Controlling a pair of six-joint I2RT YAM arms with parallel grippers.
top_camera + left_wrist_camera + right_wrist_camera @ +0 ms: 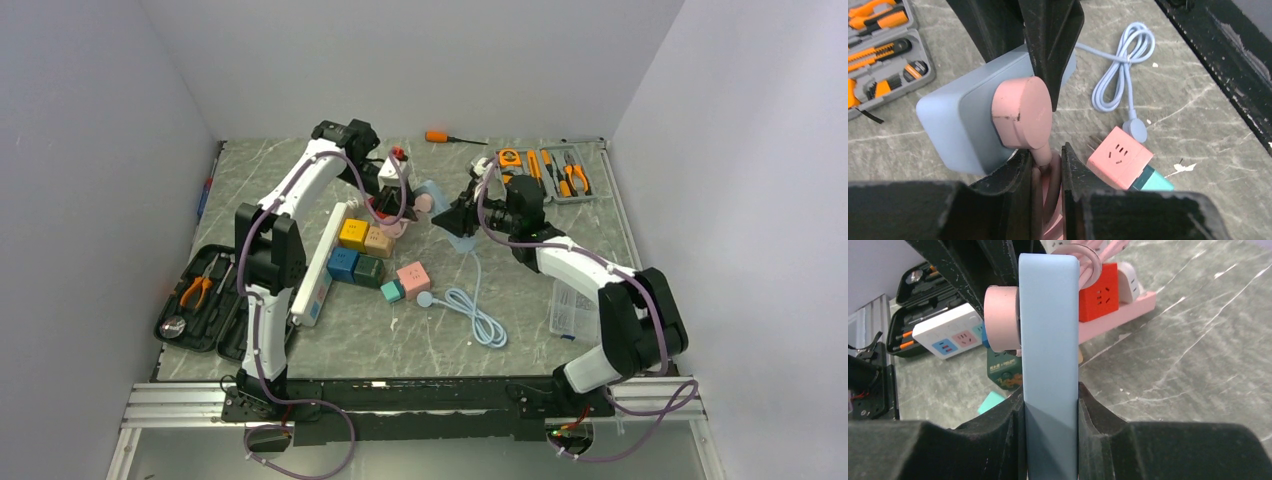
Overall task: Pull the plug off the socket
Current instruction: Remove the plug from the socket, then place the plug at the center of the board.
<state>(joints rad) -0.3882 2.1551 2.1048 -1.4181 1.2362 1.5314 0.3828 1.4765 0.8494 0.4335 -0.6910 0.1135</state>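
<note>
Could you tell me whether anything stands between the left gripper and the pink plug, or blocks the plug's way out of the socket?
Nothing visible does. The left gripper grips the pink plug at its neck. The right gripper holds the blue socket, one finger beside the plug, not over it.

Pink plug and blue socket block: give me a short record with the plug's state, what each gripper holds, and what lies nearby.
plug state: pink plug seated in the blue socket block
left gripper: closed around the plug's neck and cable
right gripper: clamped across the socket block's front and back
nearby: pink cube adapter, coiled pale blue cable
</note>
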